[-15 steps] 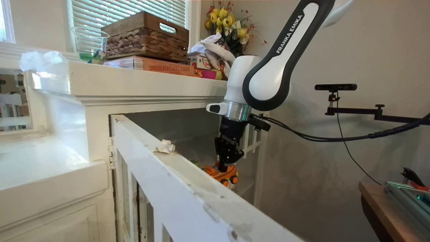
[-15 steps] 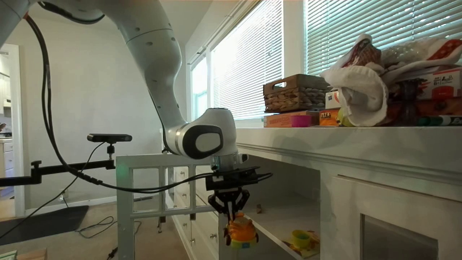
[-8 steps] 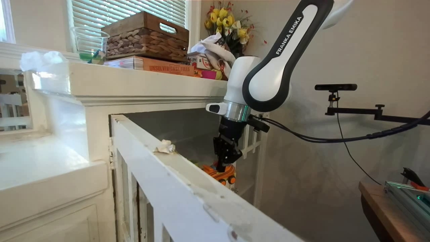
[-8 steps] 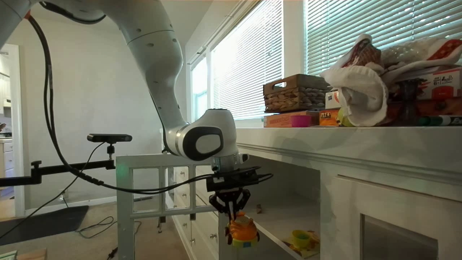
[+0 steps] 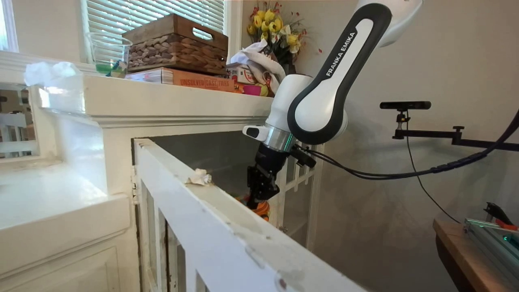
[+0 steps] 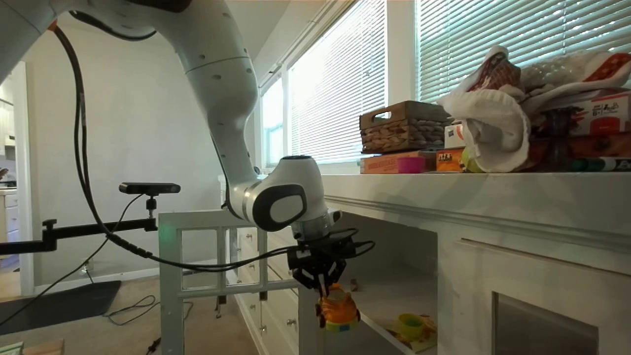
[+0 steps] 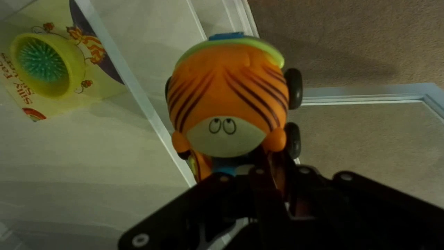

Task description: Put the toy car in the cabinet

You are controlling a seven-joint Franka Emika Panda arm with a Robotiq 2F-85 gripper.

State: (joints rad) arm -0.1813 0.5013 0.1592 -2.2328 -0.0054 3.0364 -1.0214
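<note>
The orange toy car with dark stripes and a green rim (image 7: 227, 90) hangs below my gripper, dark wheels at its side. It shows in both exterior views (image 5: 263, 209) (image 6: 339, 311), partly hidden behind the open cabinet door in one of them. My gripper (image 6: 323, 288) is shut on the car by its upper part; its fingers also show in the wrist view (image 7: 269, 156). The cream-white cabinet (image 6: 473, 197) (image 5: 182, 106) stands open. The car is in front of the opening, beside the front edge of the inner shelf (image 7: 145, 107), apart from it.
An open door (image 5: 227, 207) and another open glass-paned door (image 6: 170, 281) flank the opening. On the shelf a yellow cup (image 7: 74, 66) (image 6: 410, 325) stands on a printed card. A small brown block (image 6: 353, 284) lies further in. A wicker basket (image 5: 178, 50) stands on top.
The gripper and the held car have moved toward the cabinet opening and tilted a little. In an exterior view the car is now more hidden by the door.
</note>
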